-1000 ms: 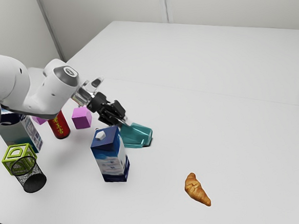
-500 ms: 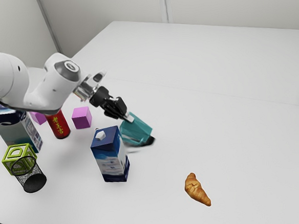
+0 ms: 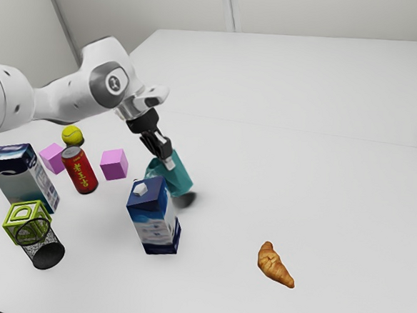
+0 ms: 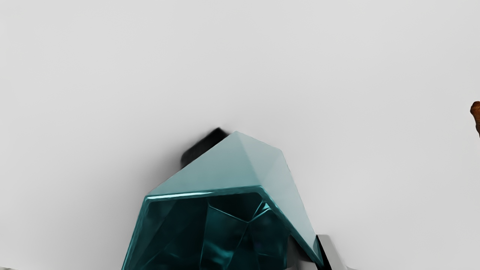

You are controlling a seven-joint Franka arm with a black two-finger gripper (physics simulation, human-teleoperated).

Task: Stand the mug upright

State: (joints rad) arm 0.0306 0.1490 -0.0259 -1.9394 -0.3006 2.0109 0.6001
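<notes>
one teal mug [image 3: 179,177] | tilted, by the table's [image 3: 334,201] blue-topped carton [image 3: 151,215] | claw [image 3: 167,160] closed on its wall, one finger inside, one outside | gripped near the rim, likely so its base can swing down flat

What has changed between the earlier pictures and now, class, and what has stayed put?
The teal faceted mug has swung from lying on its side to a steeper tilt, shifting toward the exterior view's left, its wall still gripped by the black two-finger claw. The white arm rose, uncovering the yellow-green tennis ball. The brown croissant and red cylindrical can stayed put.
</notes>
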